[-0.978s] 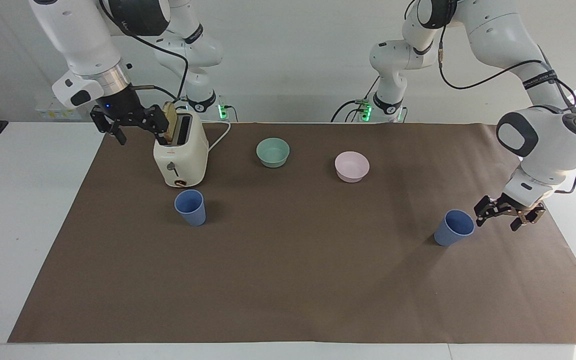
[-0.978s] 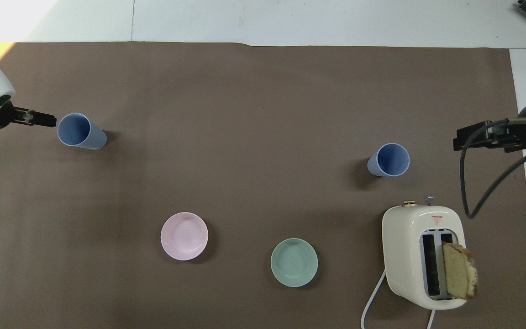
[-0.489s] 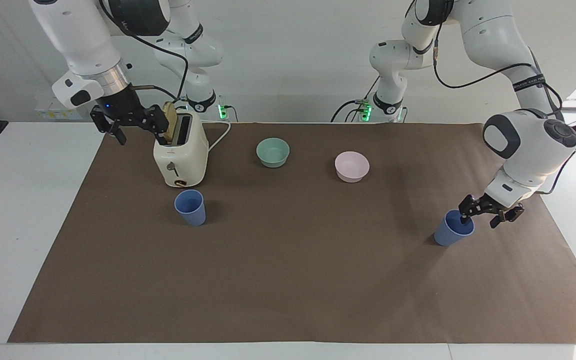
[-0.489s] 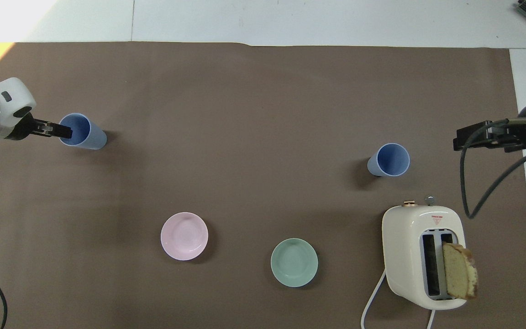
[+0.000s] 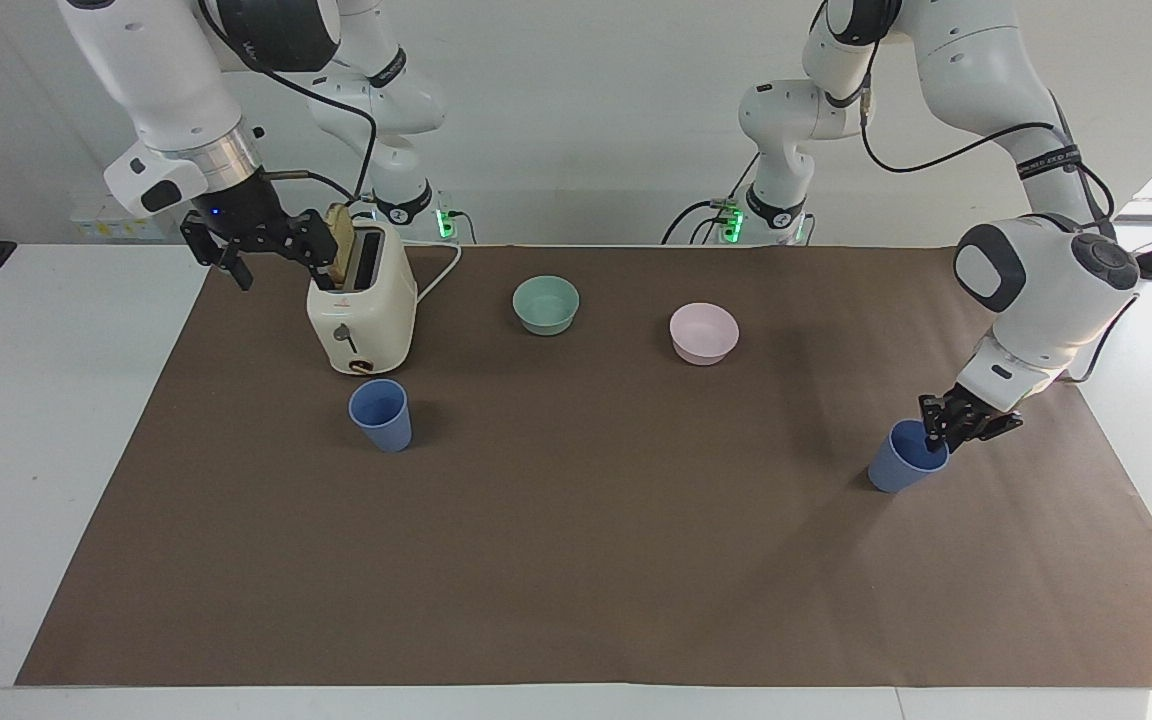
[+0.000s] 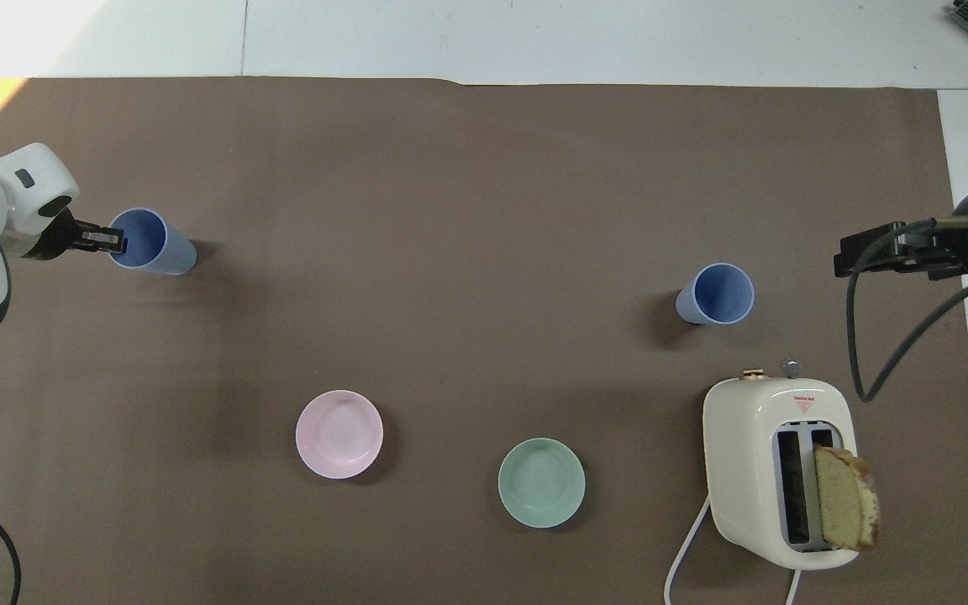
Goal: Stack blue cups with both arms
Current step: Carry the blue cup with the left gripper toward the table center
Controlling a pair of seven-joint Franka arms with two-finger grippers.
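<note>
Two blue cups stand upright on the brown mat. One blue cup (image 5: 898,462) (image 6: 156,244) is at the left arm's end. My left gripper (image 5: 939,432) (image 6: 112,242) is low at that cup's rim, its fingers closing on the rim wall, one finger inside. The cup rests on the mat. The other blue cup (image 5: 381,415) (image 6: 718,294) stands just farther from the robots than the toaster. My right gripper (image 5: 258,248) (image 6: 879,252) waits in the air, open and empty, beside the toaster over the mat's edge at the right arm's end.
A cream toaster (image 5: 361,310) (image 6: 774,470) with a bread slice (image 6: 845,508) sticking out stands near the right arm. A teal bowl (image 5: 546,303) (image 6: 541,482) and a pink bowl (image 5: 703,332) (image 6: 339,434) sit nearer the robots, mid-table.
My left gripper moved in from beside the cup to its rim, lowered, and its fingers are closing on the rim. The right arm has not moved.
</note>
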